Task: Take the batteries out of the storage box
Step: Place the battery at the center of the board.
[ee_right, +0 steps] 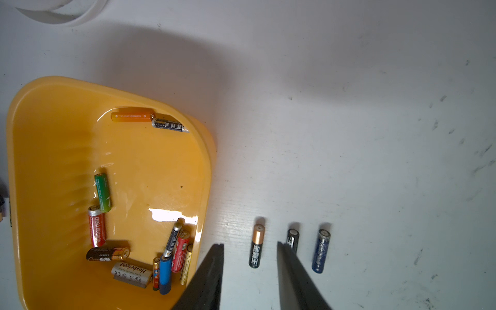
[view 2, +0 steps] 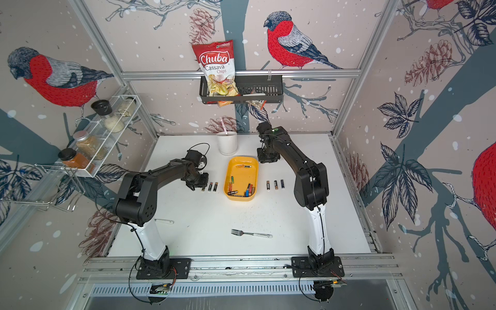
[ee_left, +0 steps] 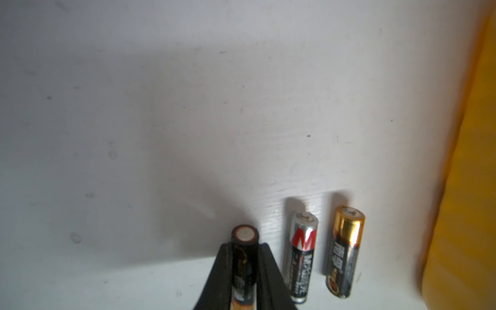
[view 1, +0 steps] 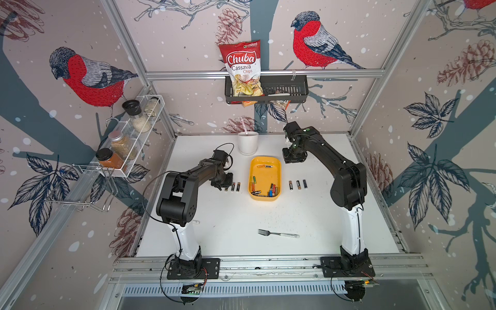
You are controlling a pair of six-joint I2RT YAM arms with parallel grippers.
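At centre-left of both top views, the left arm [view 1: 198, 171] is bent low over the white table [view 1: 228, 214]. Only the wrist view shows the left gripper [ee_left: 244, 249] pinching a black-and-orange cylindrical battery [ee_left: 243, 236] beside two laid-out batteries [ee_left: 303, 255]. At centre, the yellow plastic storage box [view 1: 265, 177] holds loose batteries [ee_right: 102, 193]. Beyond its upper-right corner, the right gripper [ee_right: 249, 244] is seen spread.

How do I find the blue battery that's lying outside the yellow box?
Look at the yellow box in the middle of the white table. Beside it, on the right arm's side, three batteries lie in a row. The blue one is farthest from the box; its two neighbours are black.
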